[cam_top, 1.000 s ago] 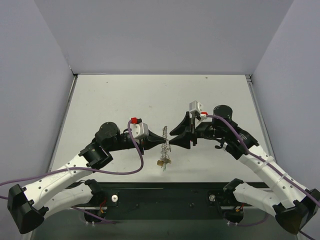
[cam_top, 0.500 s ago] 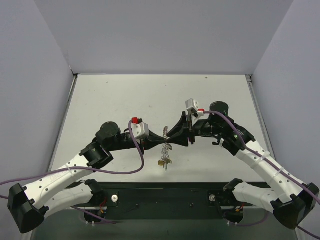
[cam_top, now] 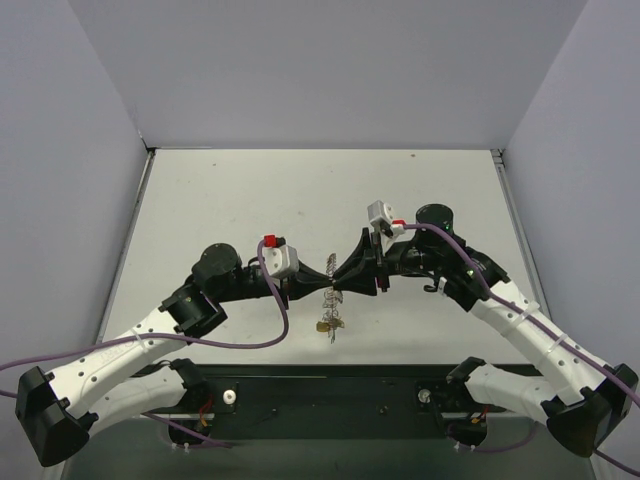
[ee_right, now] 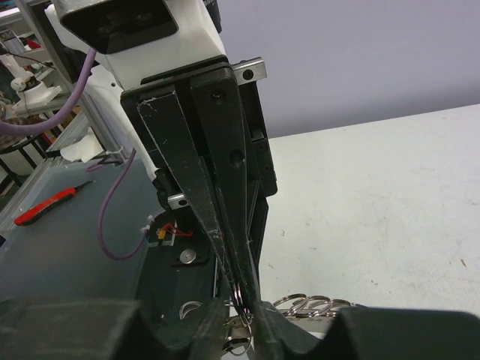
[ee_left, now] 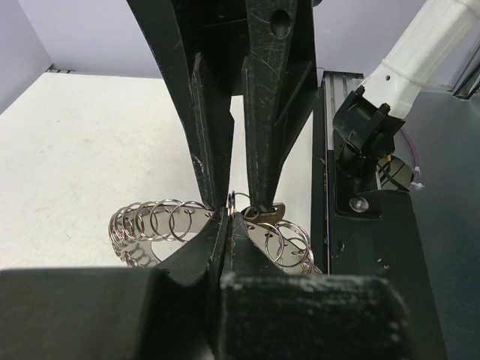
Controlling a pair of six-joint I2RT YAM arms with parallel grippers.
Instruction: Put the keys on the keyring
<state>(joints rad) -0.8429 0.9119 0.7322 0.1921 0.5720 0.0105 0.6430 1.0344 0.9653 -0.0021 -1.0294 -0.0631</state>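
Silvery coils of the keyring (cam_top: 329,298) hang above the middle of the white table (cam_top: 230,190), held up edge-on between the two arms. The left gripper (cam_top: 317,288) reaches it from nine o'clock and the right gripper (cam_top: 338,281) from three o'clock, their tips almost touching.

In the left wrist view the left fingers are pinched tight on the rim. The right fingers are still part open, with a small gap between them, around a thin loop at the same spot. I cannot tell whether that loop is the ring's own wire or a key's eyelet. A few keys (cam_top: 326,324) dangle in a small bunch at six o'clock under the ring, so they look already threaded. A brassy piece sits right at the right fingertips.

I judge this to be the threading step, with one arm steadying the ring and the other working at the coil. The next move calls for tiny, careful motion, parting or sliding along the wire without the left pinch slipping or the ring twisting away.
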